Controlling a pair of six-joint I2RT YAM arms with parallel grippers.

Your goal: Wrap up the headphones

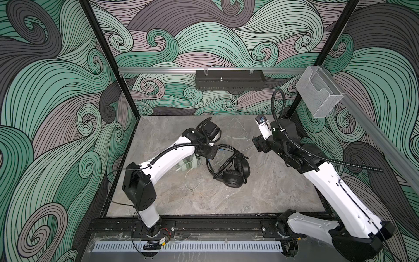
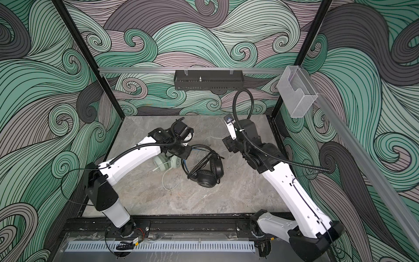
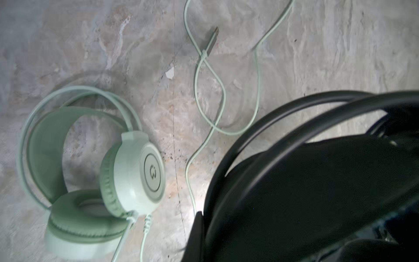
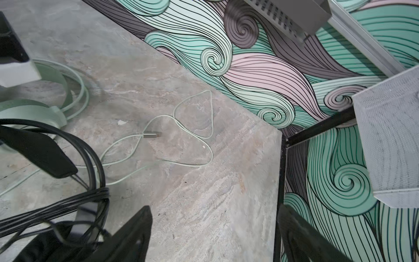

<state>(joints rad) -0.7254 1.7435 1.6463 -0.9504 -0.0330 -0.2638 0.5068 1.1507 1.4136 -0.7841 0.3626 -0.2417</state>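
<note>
While black headset (image 1: 231, 179) hangs cord-bundled near mint headset (image 1: 188, 166) | left hand (image 1: 208, 154) closed on its band | right hand (image 4: 214, 215) wide

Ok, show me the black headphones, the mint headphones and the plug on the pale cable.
black headphones (image 1: 231, 179): in a top view, on the nearer ear cup.
mint headphones (image 3: 152, 174): left wrist view, on the upright ear cup's outer face.
plug (image 4: 152, 135): right wrist view, on its grey body.
</note>
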